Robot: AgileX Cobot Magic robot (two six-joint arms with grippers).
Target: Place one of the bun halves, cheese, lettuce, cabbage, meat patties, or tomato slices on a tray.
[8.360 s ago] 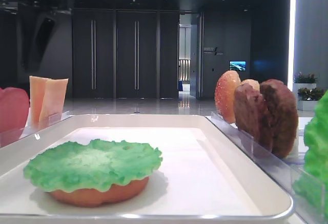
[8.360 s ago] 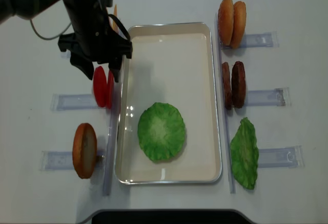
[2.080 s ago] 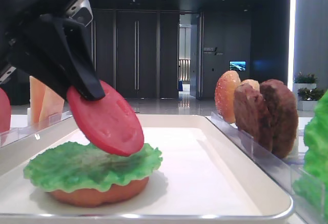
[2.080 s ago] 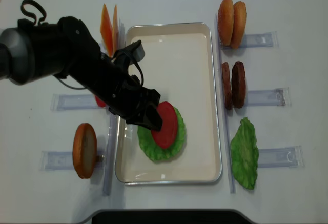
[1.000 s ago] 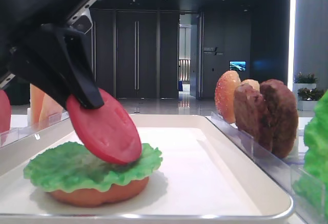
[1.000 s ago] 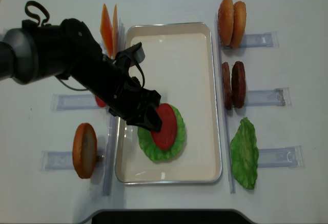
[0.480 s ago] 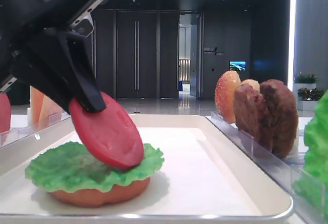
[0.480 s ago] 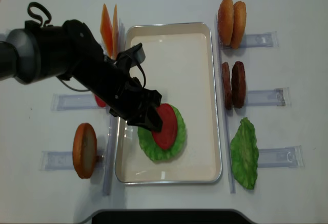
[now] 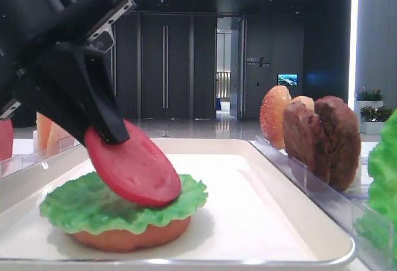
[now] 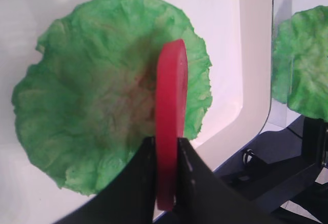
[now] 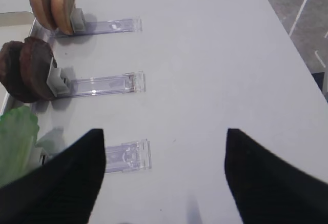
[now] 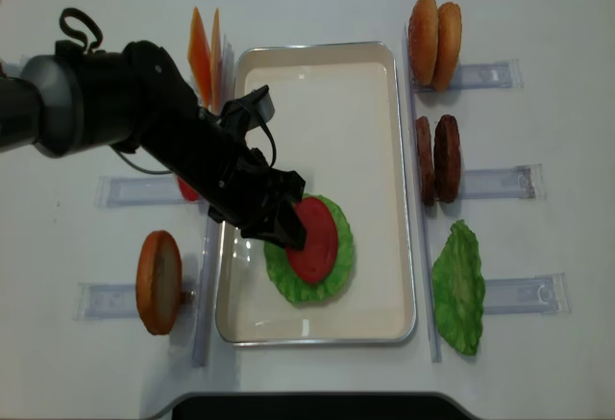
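Observation:
My left gripper [image 12: 283, 228] is shut on a red tomato slice [image 12: 312, 239], pinching its rim [image 10: 170, 106] between both fingers. The slice [image 9: 133, 165] is tilted, and its lower edge rests on the ruffled green lettuce [image 9: 80, 206] that lies on an orange bun half [image 9: 130, 237] inside the white tray [image 12: 327, 84]. Seen from the left wrist, the lettuce [image 10: 92, 111] spreads behind the slice. My right gripper [image 11: 163, 147] is open and empty above bare table, right of the holders.
Clear holders flank the tray. On the right stand two bun halves [image 12: 434, 42], two meat patties [image 12: 437, 159] and a green leaf [image 12: 458, 288], lettuce or cabbage. On the left stand cheese [image 12: 204, 55], a tomato slice [image 12: 184, 189] behind the arm, and a bun half [image 12: 159, 281].
The tomato slice has sunk and tipped flatter onto the lettuce. The lettuce and the bun under it have slid a little to the right in the tray.

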